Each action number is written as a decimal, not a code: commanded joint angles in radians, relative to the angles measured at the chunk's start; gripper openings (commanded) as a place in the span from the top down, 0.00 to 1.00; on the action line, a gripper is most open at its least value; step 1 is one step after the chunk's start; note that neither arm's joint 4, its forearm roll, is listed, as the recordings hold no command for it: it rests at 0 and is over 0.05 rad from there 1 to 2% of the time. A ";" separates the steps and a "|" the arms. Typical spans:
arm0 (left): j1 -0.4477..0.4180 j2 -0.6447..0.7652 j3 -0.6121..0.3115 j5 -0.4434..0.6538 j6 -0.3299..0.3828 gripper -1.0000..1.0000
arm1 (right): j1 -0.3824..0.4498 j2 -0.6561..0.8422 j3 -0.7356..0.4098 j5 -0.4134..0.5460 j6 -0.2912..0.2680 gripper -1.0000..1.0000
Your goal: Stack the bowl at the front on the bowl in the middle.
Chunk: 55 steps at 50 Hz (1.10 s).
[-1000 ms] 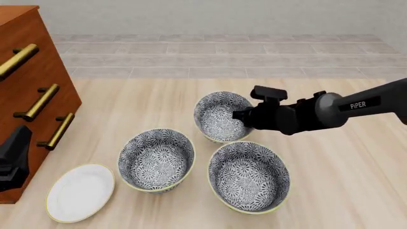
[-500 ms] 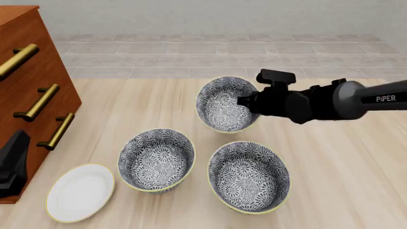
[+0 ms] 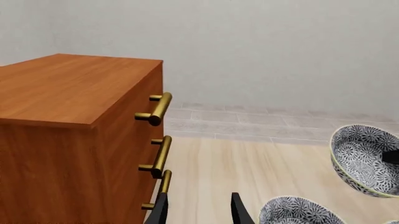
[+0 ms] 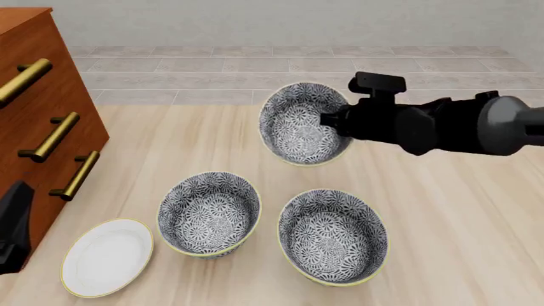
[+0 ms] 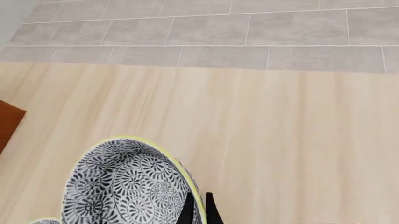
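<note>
Bowl at the front point(image 4: 304, 124) was tilted, rim pinched between fingers of right gripper point(image 4: 327, 119). Bowl in the middle point(image 4: 209, 213) sat upright on table point(image 4: 442, 217), third bowl point(image 4: 333, 236) just beside. Left gripper point(image 3: 198, 212) fingers apart, nothing between, near cabinet point(image 4: 34, 83).

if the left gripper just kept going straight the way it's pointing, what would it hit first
Probably nothing close: the left gripper points over bare table, the wooden drawer cabinet just alongside. Depth is uncertain.
</note>
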 commanded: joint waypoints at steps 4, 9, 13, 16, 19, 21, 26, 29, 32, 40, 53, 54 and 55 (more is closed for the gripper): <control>0.004 -0.005 0.004 0.000 -0.013 0.00 | 0.067 -0.131 0.056 0.028 -0.009 1.00; 0.004 0.004 0.007 -0.009 -0.008 0.00 | 0.102 -0.186 0.074 0.051 -0.024 1.00; 0.004 0.011 0.009 -0.018 -0.005 0.00 | 0.144 -0.244 0.083 0.083 -0.047 1.00; 0.003 0.011 0.011 -0.021 -0.005 0.00 | 0.164 -0.270 0.084 0.100 -0.055 1.00; 0.002 0.015 0.012 -0.024 -0.003 0.00 | 0.180 -0.285 0.079 0.114 -0.061 1.00; 0.002 0.018 0.012 -0.028 -0.003 0.00 | 0.192 -0.291 0.076 0.122 -0.062 1.00; 0.005 0.018 0.014 -0.031 -0.003 0.00 | 0.225 -0.296 0.066 0.133 -0.063 1.00; 0.004 0.021 0.016 -0.035 -0.002 0.00 | 0.249 -0.298 0.060 0.138 -0.064 1.00; 0.004 0.017 0.014 -0.030 -0.004 0.00 | 0.277 -0.297 0.049 0.144 -0.061 1.00; 0.003 0.010 0.012 -0.023 -0.006 0.00 | 0.317 -0.288 0.029 0.154 -0.065 1.00; 0.003 0.007 0.011 -0.019 -0.008 0.00 | 0.357 -0.269 0.030 0.146 -0.067 1.00; 0.003 0.008 0.011 -0.020 -0.008 0.00 | 0.359 -0.267 0.030 0.145 -0.067 1.00; 0.003 0.005 0.011 -0.018 -0.007 0.00 | 0.362 -0.265 0.029 0.144 -0.065 1.00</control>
